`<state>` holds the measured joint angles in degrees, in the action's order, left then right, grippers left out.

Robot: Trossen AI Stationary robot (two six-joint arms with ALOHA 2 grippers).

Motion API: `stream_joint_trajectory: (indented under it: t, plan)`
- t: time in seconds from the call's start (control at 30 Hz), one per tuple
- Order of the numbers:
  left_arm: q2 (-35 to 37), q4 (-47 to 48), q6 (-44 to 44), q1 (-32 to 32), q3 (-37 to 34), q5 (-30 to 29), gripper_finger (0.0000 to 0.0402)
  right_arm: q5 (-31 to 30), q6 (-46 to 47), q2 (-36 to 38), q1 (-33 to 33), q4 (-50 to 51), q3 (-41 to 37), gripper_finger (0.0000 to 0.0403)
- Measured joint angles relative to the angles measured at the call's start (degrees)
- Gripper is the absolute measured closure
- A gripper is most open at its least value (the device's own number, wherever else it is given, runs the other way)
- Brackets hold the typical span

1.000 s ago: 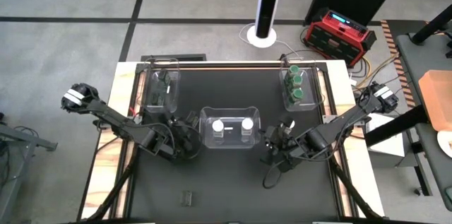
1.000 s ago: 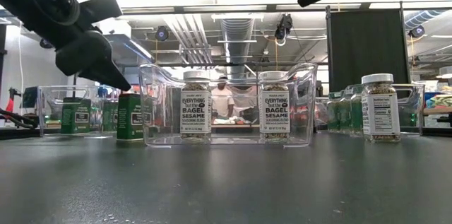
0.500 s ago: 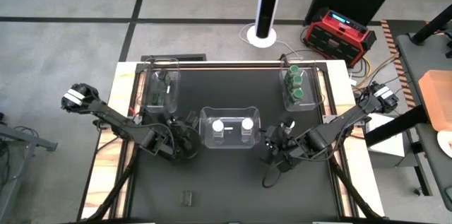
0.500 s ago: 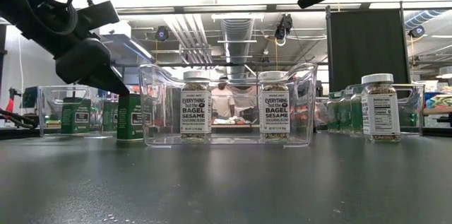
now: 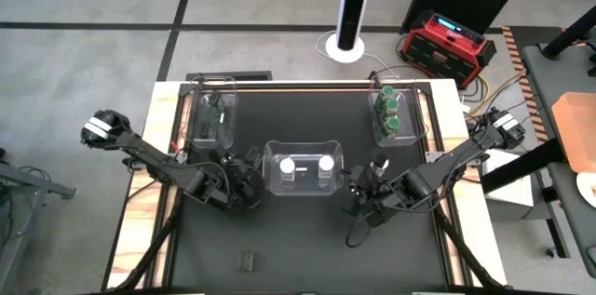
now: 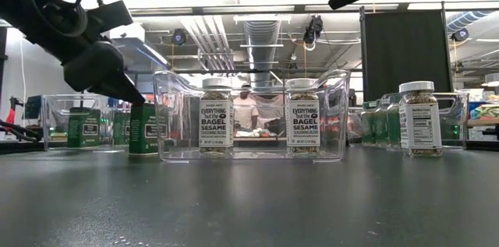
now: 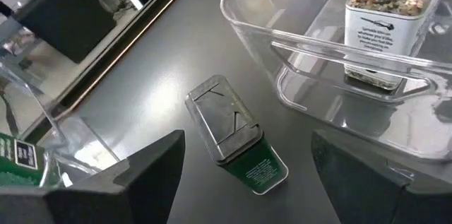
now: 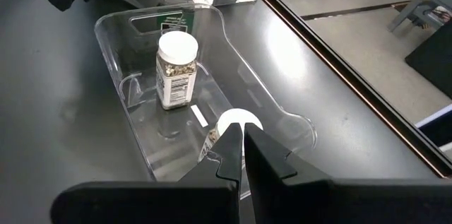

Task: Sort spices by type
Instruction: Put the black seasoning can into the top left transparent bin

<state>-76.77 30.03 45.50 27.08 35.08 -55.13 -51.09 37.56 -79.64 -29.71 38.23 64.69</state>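
Two white-lidded jars (image 5: 288,165) in middle bin (image 5: 302,149); green-lidded jars (image 5: 390,109) in bin (image 5: 377,123) at table's (image 5: 298,239) far right corner.

Two jars with white lids stand in the clear bin (image 6: 251,153) at the middle of the table. The left jar (image 6: 216,118) and the right jar (image 6: 302,118) each say "EVERYTHING but the BAGEL SESAME". Other labels are too small to read.

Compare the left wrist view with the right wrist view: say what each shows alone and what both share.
Left wrist only: the open left gripper fingers up close. Right wrist only: the right gripper, fingers together, above the bin, and a second white-lidded jar. Both: the centre bin holding a white-lidded jar, and the green tin standing on the table.
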Motion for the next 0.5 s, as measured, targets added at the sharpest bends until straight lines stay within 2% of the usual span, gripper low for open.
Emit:
stream_joint_trajectory:
  t: [0.5]
  plan:
    - [-0.04,-2.67,6.10,-1.04,-1.32,-0.01,0.0112,-0.04,0.00,0.00,0.00,-0.18,0.00,0.0394]
